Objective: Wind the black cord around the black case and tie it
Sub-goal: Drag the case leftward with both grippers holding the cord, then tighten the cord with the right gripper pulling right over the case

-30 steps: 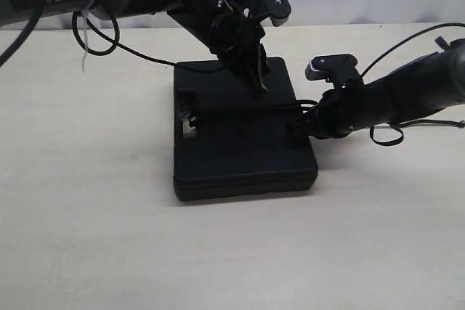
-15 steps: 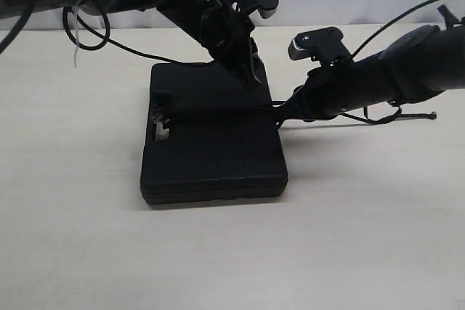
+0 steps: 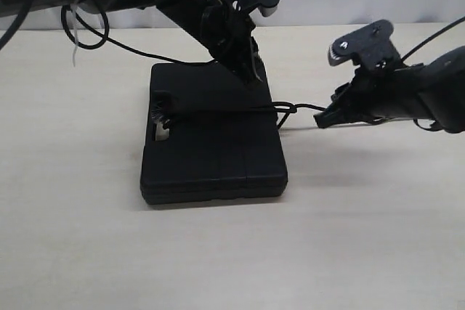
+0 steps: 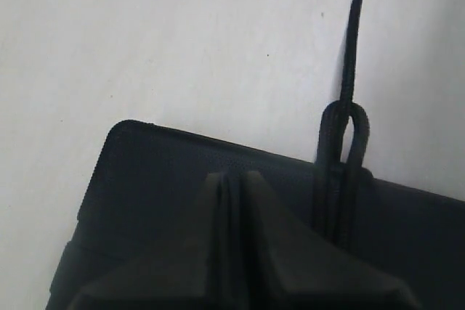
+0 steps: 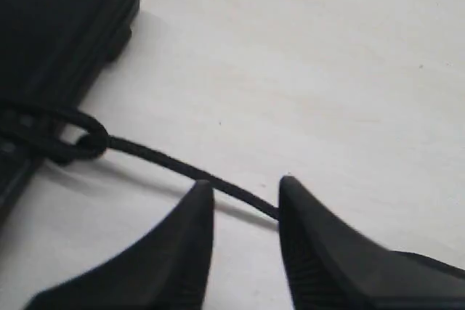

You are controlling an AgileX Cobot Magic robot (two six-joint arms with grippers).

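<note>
Pale tabletop (image 3: 73, 252): we see 1 black case (image 3: 211, 154) lying flat, 1 black cord (image 5: 152, 155) looped round it. 2 grippers: left gripper (image 3: 256, 78) pinched closed above case; right gripper (image 5: 243, 188) w/ jaws apart, cord between.

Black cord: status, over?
Left gripper shut, tips above black case. Right gripper open, black cord passing between its jaws. Cord across case, looped at its edge. Nothing in the way.

The right gripper (image 5: 245, 189) is holding its jaws apart, the black cord (image 5: 156, 156) running between them and looping at the black case's (image 5: 58, 27) edge on the pale table (image 5: 327, 70).
</note>
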